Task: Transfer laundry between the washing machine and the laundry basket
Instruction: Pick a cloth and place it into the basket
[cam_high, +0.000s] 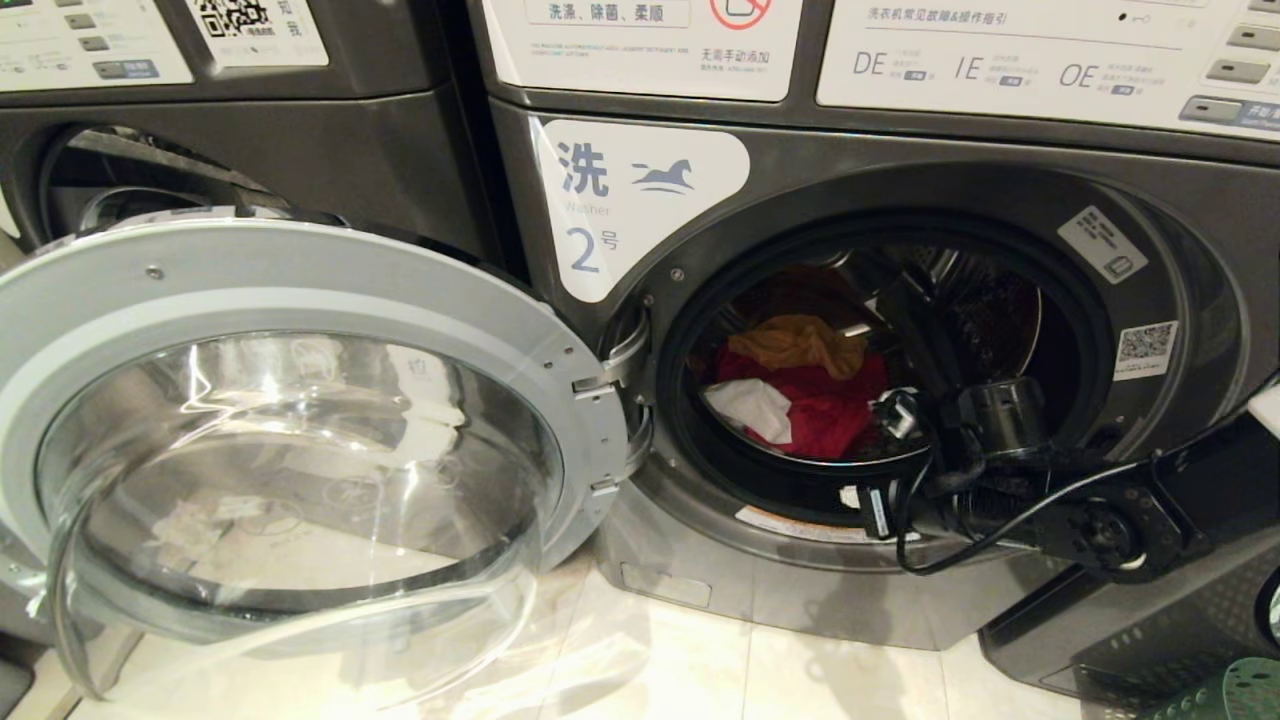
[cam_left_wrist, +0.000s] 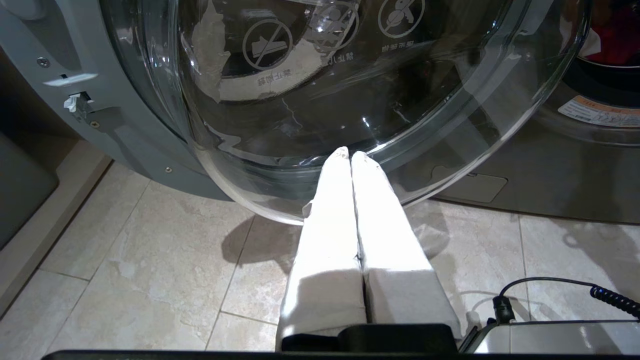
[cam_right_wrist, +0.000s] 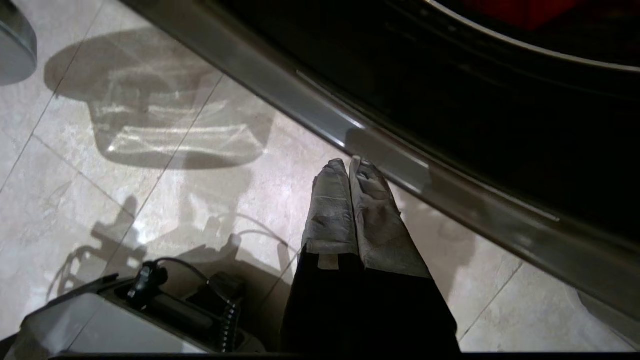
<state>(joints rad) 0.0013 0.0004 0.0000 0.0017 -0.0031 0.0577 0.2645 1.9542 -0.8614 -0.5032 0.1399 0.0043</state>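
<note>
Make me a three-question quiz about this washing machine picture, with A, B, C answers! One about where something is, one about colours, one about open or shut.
1. Where is the laundry?
A. On the floor
B. Inside the drum of the washing machine
C. Hanging on the door

2. How many cloth colours show in the drum?
A. One
B. Two
C. Three

3. How is the machine's door?
A. Swung wide open
B. Shut
C. Taken off

Answers:
1 B: the clothes lie piled behind the round opening.
2 C: mustard yellow on top, red under it, white at the front.
3 A: the glass door stands swung out to the left on its hinge.
</note>
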